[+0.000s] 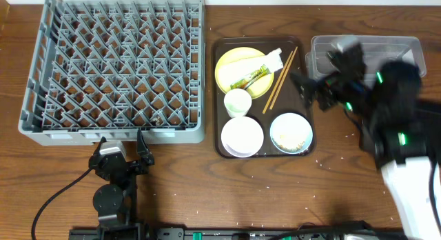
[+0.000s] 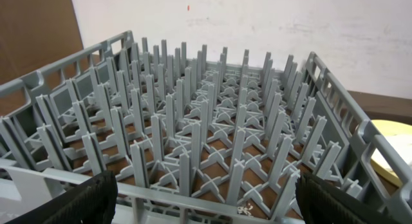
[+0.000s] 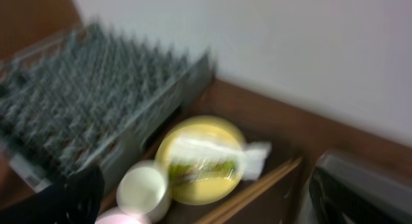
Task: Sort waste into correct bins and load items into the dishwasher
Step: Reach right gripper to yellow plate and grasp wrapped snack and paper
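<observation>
Grey dish rack [image 1: 114, 67] at the counter's far-left corner. Just in front of it, near the front edge, left gripper [image 1: 125, 157], fingers spread wide, nothing held. Mid-counter, brown serving tray [image 1: 221, 95] carrying:
- yellow plate [image 1: 231, 64] with green-and-yellow sachet [image 1: 249, 78] on it
- white paper wrapper [image 1: 273, 59] at the plate's rim
- chopsticks [image 1: 281, 78]
- small white cup [image 1: 238, 102]
- white bowl [image 1: 242, 135]
- light blue bowl [image 1: 291, 132] holding rice scraps [image 1: 296, 138]

Above the tray's right side, blurred right gripper [image 3: 203, 188], fingers apart, empty. Clear tub [image 1: 400, 45] at the far-right corner.

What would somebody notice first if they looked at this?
Probably the big grey rack, filling the left side with rows of pegs and no dishes. Next comes the brown tray in the middle, crowded with a yellow plate, a cup, a white bowl, a blue bowl and chopsticks. A blurry black arm hangs over the clear tub on the right.
</observation>
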`<state>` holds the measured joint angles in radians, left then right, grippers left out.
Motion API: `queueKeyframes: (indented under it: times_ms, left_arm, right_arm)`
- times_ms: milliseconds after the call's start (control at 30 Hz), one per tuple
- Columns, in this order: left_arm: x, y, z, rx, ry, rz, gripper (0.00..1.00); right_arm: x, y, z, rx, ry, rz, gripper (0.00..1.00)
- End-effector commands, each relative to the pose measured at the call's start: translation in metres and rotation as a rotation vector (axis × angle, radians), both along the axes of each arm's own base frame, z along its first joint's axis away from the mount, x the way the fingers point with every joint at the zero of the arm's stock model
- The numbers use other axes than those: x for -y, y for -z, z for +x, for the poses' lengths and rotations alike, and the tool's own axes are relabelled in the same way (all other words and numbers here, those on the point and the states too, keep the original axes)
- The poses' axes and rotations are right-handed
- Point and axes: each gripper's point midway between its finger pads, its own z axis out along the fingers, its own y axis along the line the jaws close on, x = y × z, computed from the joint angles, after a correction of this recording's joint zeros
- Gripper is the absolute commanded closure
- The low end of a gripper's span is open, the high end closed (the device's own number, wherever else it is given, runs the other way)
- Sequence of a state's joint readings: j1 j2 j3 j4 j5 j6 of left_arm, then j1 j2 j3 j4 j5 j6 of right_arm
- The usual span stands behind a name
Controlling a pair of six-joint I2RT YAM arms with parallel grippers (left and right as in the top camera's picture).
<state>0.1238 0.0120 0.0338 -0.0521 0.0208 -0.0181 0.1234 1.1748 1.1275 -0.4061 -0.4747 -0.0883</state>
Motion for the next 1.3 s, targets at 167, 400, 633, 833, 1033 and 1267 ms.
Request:
queueKeyframes:
  times_ms: [167,400,633,833,1033,1267]
  left_arm:
    - [-0.002,0.019,0.0,-0.049,-0.009,0.012,0.1]
    - [-0.002,0.019,0.0,-0.049,-0.009,0.012,0.1]
    - [-0.002,0.019,0.0,-0.049,-0.009,0.012,0.1]
    - [-0.002,0.019,0.0,-0.049,-0.009,0.012,0.1]
    - [-0.002,0.019,0.0,-0.049,-0.009,0.012,0.1]
    - [-0.002,0.019,0.0,-0.049,-0.009,0.012,0.1]
  right_arm:
    - [-0.062,0.008,0.064,-0.238,-0.125,-0.074,0.01]
    - [-0.096,0.058,0.103,-0.382,-0.167,-0.11,0.01]
    - [-0.119,0.107,0.105,-0.487,-0.23,-0.101,0.01]
    - [-0.117,0.144,0.123,-0.656,0.066,-0.032,0.18]
    - [-0.094,0.195,0.135,-0.789,0.664,0.062,0.05]
    - [-0.1,0.227,0.141,-0.74,0.844,0.065,0.03]
